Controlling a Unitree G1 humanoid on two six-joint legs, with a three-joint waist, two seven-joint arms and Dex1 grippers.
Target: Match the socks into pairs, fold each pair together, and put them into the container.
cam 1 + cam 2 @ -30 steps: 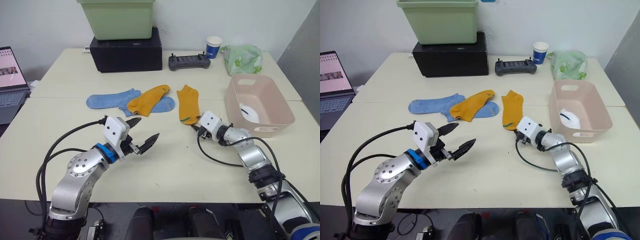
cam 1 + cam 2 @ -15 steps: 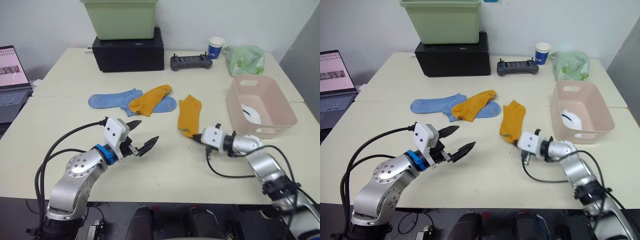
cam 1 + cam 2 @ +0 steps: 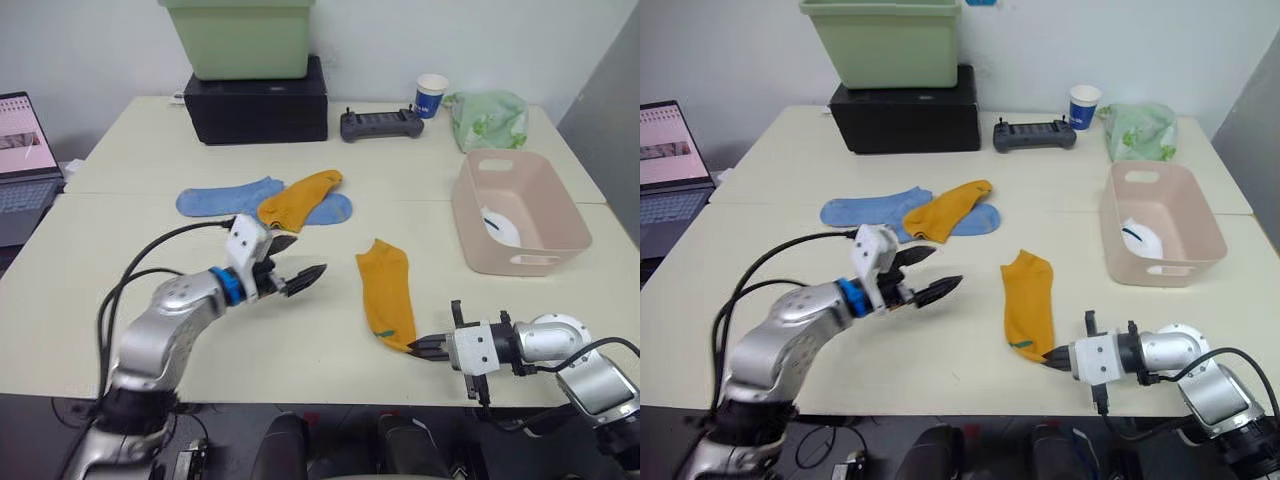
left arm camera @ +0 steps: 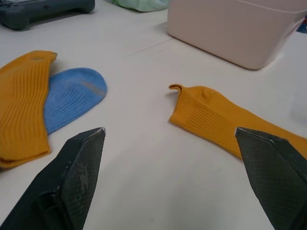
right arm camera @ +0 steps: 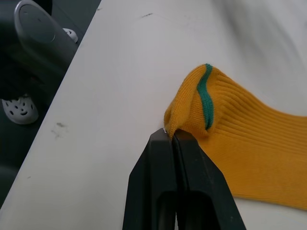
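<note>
The right gripper point(image 5: 171, 135) pinched the toe of an orange sock point(image 3: 385, 292), which lay flat on the table point(image 3: 300, 340) left of the tub point(image 3: 515, 210). The left gripper point(image 3: 295, 263) hung wide open, just before the other orange sock point(image 3: 298, 198) that overlapped the blue socks point(image 3: 228, 197).

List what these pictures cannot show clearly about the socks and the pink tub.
- White sock in the pink tub: the tub's wall hides part, so one or two cannot be told.
- Light blue socks: an orange sock covers their overlap.
- Orange sock pinched by the right gripper: cut off by the right wrist view's edge.
</note>
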